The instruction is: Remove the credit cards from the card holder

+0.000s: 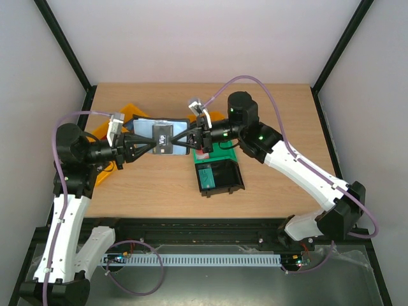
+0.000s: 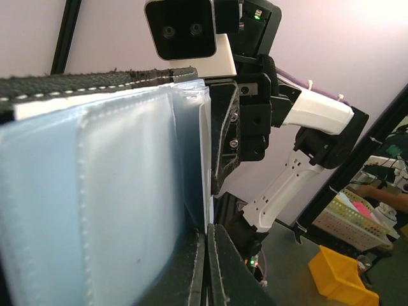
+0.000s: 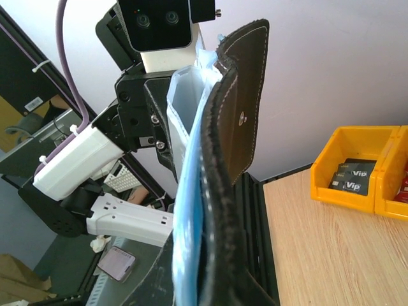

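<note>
**Task status.** Extraction was judged to be under way but not complete. The card holder [image 1: 148,126] was raised off the tabletop [image 1: 268,115]. It was spread open and held by the right tool, behind and to the left of the black bin [image 1: 226,173]. A dark card marked VIP [image 1: 164,141] lay against its blue-grey lining; whether that card sat in a pocket could not be determined. No red credit cards were visible in the clear pockets in either wrist view, so how many remained inside could not be told.

**Tool state.**
- Left tool [image 1: 150,145]: fully closed, clamped on the edge of the dark VIP card.
- Right tool [image 1: 188,141]: fully closed, clamped on the holder's edge nearer the black bin.

Only the right tool therefore had the holder between its own fingertips, and the left tool had hold of the VIP card.
</note>
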### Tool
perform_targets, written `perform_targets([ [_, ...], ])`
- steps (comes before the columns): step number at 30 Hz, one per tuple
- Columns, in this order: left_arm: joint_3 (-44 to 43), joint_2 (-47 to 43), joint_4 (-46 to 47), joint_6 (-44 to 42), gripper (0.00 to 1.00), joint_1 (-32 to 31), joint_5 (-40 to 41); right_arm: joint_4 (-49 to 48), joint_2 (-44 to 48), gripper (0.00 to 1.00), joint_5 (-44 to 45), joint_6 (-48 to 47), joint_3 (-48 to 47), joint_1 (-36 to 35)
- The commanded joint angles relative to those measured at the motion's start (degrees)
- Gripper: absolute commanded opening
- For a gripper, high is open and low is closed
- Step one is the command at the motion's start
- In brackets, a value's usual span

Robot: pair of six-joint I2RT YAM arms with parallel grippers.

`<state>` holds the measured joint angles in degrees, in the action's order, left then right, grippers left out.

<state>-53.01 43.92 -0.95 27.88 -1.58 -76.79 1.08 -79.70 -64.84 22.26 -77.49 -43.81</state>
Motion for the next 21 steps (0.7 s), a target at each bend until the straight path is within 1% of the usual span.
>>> perform_targets([
  [1, 0.15, -0.47, 1.28, 0.42, 0.02, 0.35, -1.74, 2.55, 2.76, 0.02, -1.61, -3.56, -0.27, 2.26],
  [12, 0.33, -0.27, -1.54, -2.12, 0.02, 0.53, -0.17, 7.9, 5.58, 0.02, -0.92, -6.95, 2.13, 7.94],
  [14, 0.13, -0.39, -3.34, -3.59, 0.02, 0.89, 1.2, 9.01, 6.41, 0.02, 1.23, -7.26, 2.65, 10.4],
  [18, 0.5, -0.9, -8.29, -7.73, 0.02, 1.77, 4.37, 8.9, 8.45, 0.02, 7.97, -4.63, 4.93, 17.87],
  [19, 0.94, -0.98, -9.65, -8.95, 0.02, 2.07, 5.24, 8.86, 8.7, 0.02, 9.09, -3.78, 5.34, 20.25],
  [21, 1.82, -1.32, -11.83, -10.48, 0.02, 3.01, 7.44, 9.43, 8.77, 0.02, 10.66, -3.04, 5.56, 22.72],
])
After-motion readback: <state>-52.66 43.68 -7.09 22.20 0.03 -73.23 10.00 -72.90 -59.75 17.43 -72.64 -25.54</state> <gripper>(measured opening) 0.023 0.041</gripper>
